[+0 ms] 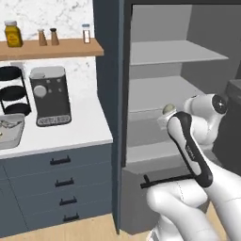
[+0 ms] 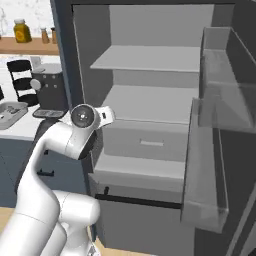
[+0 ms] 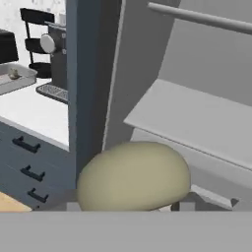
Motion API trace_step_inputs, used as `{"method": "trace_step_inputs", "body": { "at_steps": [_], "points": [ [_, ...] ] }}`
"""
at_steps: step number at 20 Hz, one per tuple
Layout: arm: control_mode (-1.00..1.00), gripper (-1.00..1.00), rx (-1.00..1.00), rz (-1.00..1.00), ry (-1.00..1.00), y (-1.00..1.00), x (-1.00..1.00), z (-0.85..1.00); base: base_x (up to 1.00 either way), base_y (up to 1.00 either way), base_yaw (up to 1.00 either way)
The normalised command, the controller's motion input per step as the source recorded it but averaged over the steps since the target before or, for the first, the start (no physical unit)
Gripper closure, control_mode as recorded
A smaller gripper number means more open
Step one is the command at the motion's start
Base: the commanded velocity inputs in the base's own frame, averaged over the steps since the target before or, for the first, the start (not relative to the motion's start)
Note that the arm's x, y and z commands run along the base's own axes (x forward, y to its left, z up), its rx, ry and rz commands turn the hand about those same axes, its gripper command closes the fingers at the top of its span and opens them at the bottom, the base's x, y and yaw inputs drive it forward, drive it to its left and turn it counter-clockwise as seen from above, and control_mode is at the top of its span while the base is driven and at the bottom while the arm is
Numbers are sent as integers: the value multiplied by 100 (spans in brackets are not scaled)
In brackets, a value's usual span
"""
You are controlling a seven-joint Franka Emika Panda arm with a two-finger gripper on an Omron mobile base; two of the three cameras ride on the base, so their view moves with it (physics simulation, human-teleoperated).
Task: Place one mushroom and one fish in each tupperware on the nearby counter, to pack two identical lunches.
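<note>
The tall open fridge [image 2: 150, 125] takes up most of the room in front of me, its pale shelves bare and its door swung wide, and the white arm reaches into it at mid-height. To its left runs the white worktop [image 1: 70, 134] with a dark coffee machine [image 1: 49, 96] on it, and at the far edge sits one grey tupperware [image 1: 12, 134] with something small already inside; I cannot tell what. Close against the hand camera sits a rounded tan mushroom [image 3: 134, 176], seen in the left base view as a small pale cap [image 1: 168, 109] by the wrist. The fingers themselves show at either side of its base, and they grip it. To do this well, I'd draw the hand straight back clear of the shelf edge before swinging left toward the tray. The right base view alone shows the door's clear bins [image 2: 210, 150].
</note>
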Motion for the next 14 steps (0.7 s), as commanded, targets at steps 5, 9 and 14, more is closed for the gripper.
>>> {"method": "trace_step_inputs", "body": {
  "at_steps": [5, 9, 14],
  "points": [
    [100, 100, 0, 0, 0, 0, 0, 0, -56, 100, 21],
    [100, 100, 0, 0, 0, 0, 0, 0, -13, 100, 11],
    [100, 100, 0, 0, 0, 0, 0, 0, 19, 100, 0]
  ]
}}
